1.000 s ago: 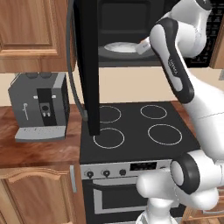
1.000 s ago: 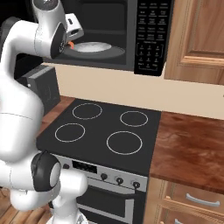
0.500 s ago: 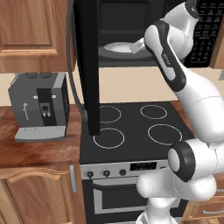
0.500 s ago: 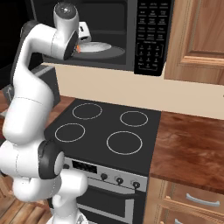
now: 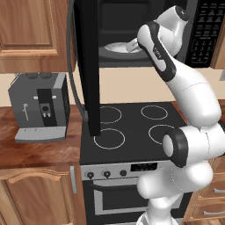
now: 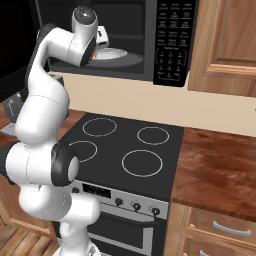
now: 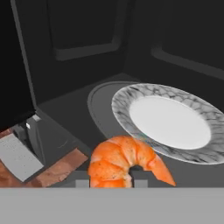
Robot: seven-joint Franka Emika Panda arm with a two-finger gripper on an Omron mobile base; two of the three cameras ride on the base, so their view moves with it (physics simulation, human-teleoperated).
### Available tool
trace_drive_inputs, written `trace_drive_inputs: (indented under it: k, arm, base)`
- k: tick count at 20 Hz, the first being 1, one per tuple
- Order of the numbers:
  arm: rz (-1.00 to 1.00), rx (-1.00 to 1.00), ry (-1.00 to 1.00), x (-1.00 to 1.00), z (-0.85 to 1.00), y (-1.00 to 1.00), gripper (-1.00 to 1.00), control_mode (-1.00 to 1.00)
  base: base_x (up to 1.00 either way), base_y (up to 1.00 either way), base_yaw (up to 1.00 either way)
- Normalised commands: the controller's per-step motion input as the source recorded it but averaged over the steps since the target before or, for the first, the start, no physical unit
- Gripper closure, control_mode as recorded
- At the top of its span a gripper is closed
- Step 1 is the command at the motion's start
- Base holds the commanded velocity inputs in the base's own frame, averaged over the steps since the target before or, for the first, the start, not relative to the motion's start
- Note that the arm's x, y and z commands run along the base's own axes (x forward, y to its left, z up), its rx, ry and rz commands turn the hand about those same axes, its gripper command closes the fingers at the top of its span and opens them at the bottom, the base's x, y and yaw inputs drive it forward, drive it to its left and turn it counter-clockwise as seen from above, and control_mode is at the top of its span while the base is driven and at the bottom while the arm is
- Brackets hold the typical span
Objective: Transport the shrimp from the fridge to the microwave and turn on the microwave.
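Since a second ago we have swung our arm further toward the microwave (image 5: 132, 35), so the hand now sits at the front of its open cavity, where before it hung back nearer the keypad side. Our gripper (image 7: 110, 183) has its jaws clenched on the shrimp (image 7: 124, 161), a curled orange morsel held between the two grey tips at the bottom of the hand view. We hold it inside the microwave, just in front of the plate (image 7: 170, 121) and above the dark floor of the cavity; whether it touches that floor we cannot tell. That plate, white with a grey marbled rim, lies on the round turntable (image 7: 99, 107) in the middle of the microwave. From the right base view the hand (image 6: 101, 37) reaches in over the near edge of the same plate (image 6: 117, 54). Its black door (image 5: 90, 66) stands swung wide open to the left of the cavity, and the keypad (image 6: 172, 35) sits on the right. Below the microwave lies the black stove (image 5: 132, 127), and left of that the coffee machine (image 5: 39, 107) rests on the wooden tabletop (image 5: 35, 151).
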Motion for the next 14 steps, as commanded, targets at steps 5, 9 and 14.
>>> trace_drive_inputs:
  k: [5, 9, 14]
  arm:
    - [0.0, 0.02, 0.01, 0.49, -0.11, 0.0, 1.0, -1.0]
    - [0.0, 0.04, 0.03, 0.46, -0.07, 0.0, 1.0, -1.0]
    - [0.0, 0.05, 0.04, 0.45, -0.07, 0.0, 1.0, -1.0]
  base:
    - [0.0, 0.0, 0.0]
    - [0.0, 0.0, 0.0]
    - [0.0, 0.0, 0.0]
